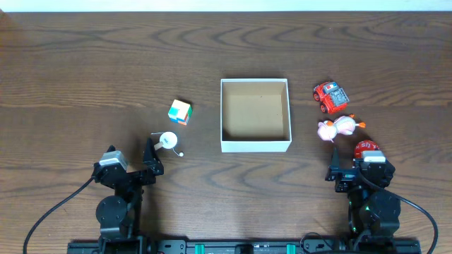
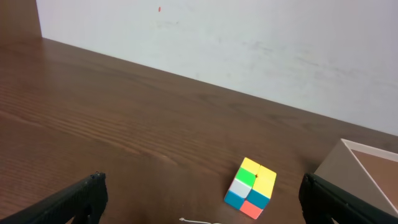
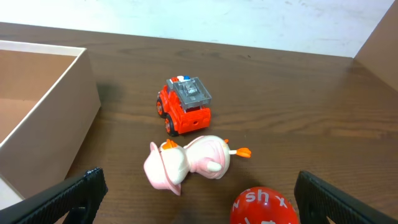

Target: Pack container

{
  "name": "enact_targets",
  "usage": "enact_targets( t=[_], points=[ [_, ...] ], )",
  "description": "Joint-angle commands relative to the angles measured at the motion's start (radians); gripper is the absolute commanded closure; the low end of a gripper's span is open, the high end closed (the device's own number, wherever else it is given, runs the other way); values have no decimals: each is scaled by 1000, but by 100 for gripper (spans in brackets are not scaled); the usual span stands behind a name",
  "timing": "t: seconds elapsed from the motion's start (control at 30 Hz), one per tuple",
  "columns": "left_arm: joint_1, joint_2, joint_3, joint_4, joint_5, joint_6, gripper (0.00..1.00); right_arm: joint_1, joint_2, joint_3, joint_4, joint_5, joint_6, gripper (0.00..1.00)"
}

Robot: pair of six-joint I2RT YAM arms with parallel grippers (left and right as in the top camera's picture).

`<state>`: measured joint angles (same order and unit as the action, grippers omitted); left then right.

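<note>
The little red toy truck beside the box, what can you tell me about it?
The small red plastic-looking toy truck has black wheels, a grey block-like cab and tiny blue, white and red lights on top. It stands upright on its wheels on the dark wooden table, to the right of the white-walled cardboard box and apart from it. A pink-and-white toy duck lies close by, seemingly not touching. Nothing holds the truck.
</note>
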<state>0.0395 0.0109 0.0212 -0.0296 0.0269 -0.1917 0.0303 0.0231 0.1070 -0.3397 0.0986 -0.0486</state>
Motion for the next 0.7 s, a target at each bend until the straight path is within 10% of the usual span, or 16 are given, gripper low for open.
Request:
enact_targets(
  t=[0.0, 0.67],
  points=[
    [5, -5, -17, -38, -1, -9, 2, 6, -7, -4, -1, 2, -12, 1],
    [5, -5, -17, -38, -1, -9, 2, -32, 105, -4, 45, 112, -21, 1]
  ],
)
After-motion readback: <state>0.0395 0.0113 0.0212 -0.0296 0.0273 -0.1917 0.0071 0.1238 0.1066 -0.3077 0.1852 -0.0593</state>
